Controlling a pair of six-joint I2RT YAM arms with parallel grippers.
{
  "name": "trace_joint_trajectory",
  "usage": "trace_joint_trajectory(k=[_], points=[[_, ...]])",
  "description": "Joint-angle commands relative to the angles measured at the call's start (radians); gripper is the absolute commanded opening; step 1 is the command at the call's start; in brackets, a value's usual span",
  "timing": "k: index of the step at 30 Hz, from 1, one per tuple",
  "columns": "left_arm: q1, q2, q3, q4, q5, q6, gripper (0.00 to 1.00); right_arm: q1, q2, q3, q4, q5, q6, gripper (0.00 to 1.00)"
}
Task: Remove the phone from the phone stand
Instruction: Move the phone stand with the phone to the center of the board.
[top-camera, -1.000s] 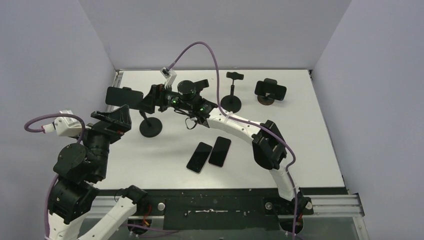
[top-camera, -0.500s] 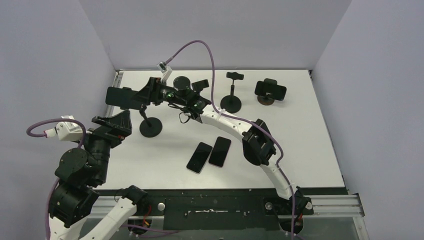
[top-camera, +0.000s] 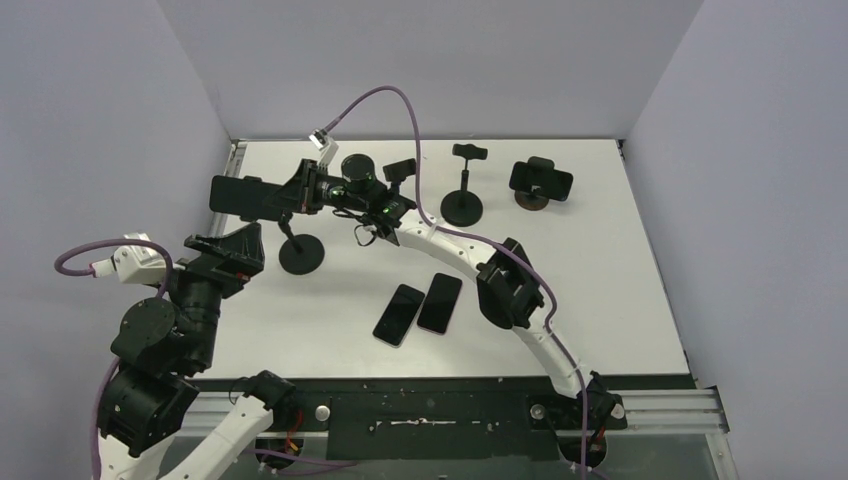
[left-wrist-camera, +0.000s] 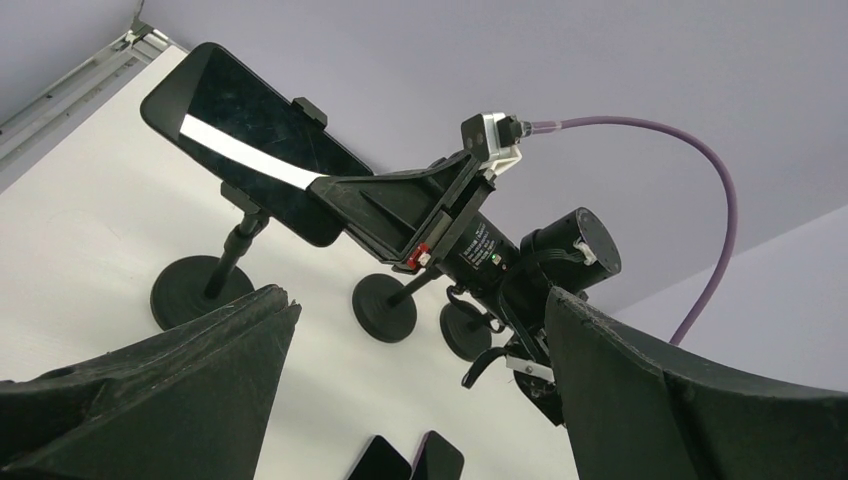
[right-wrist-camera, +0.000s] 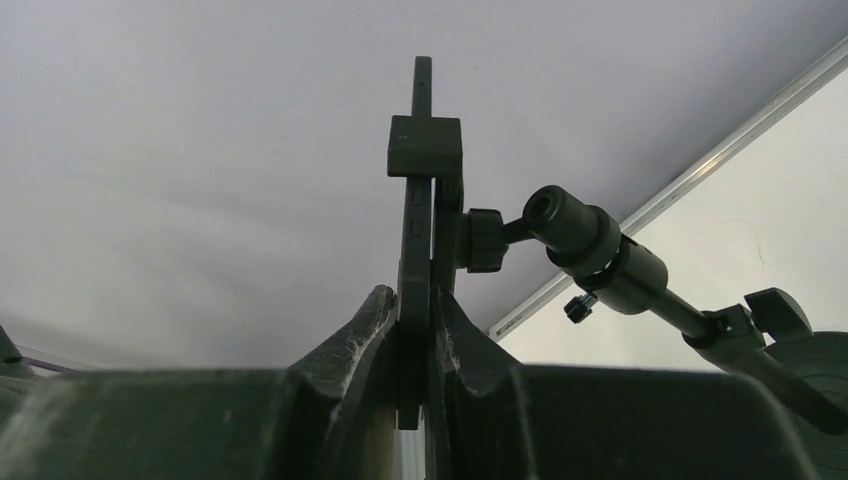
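Observation:
The phone (top-camera: 238, 194) is black and sits crosswise in the clamp of the phone stand (top-camera: 301, 256) at the table's back left. My right gripper (top-camera: 283, 196) is shut on the phone's right end. In the right wrist view the phone (right-wrist-camera: 415, 240) shows edge-on between the two pads, the right gripper (right-wrist-camera: 414, 300) pinching it below the stand's clamp (right-wrist-camera: 425, 146). The left wrist view shows the phone (left-wrist-camera: 240, 130) from the front, with the right gripper (left-wrist-camera: 335, 195) on its end. My left gripper (top-camera: 225, 250) hangs open just in front of the phone, holding nothing; its own view has the left gripper (left-wrist-camera: 422, 300) spread wide.
Two phones (top-camera: 399, 314) (top-camera: 439, 302) lie flat in the middle of the table. An empty stand (top-camera: 463, 190) and a low stand holding another phone (top-camera: 541, 181) are at the back right. Purple walls close the left, back and right sides.
My right gripper reached left to the phone's end and closed on it. The left arm shifted only slightly, its gripper still open.

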Motion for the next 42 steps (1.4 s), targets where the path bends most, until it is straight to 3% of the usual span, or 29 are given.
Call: trace_joint_trajectory(k=[1,10,19,27,32,42], points=[[-0.007,-0.003,0.010,0.009,-0.004,0.007,0.95,-0.008,-0.060,-0.016,0.061,-0.037,-0.008,0.01],[-0.031,0.025,-0.004,0.101,-0.073,0.059,0.94,-0.072,-0.334,-0.366,0.149,-0.066,-0.012,0.00],[-0.078,0.058,-0.139,0.205,-0.040,-0.058,0.94,-0.144,-0.594,-0.699,0.226,-0.047,-0.003,0.00],[-0.083,0.076,-0.226,0.297,0.010,-0.137,0.92,-0.196,-0.710,-0.797,0.233,-0.054,0.016,0.00],[-0.084,0.112,-0.261,0.358,0.033,-0.155,0.92,-0.202,-0.783,-0.894,0.264,0.020,0.053,0.00],[-0.015,0.202,-0.371,0.548,0.198,-0.238,0.91,-0.190,-0.806,-1.099,0.535,0.153,0.213,0.00]])
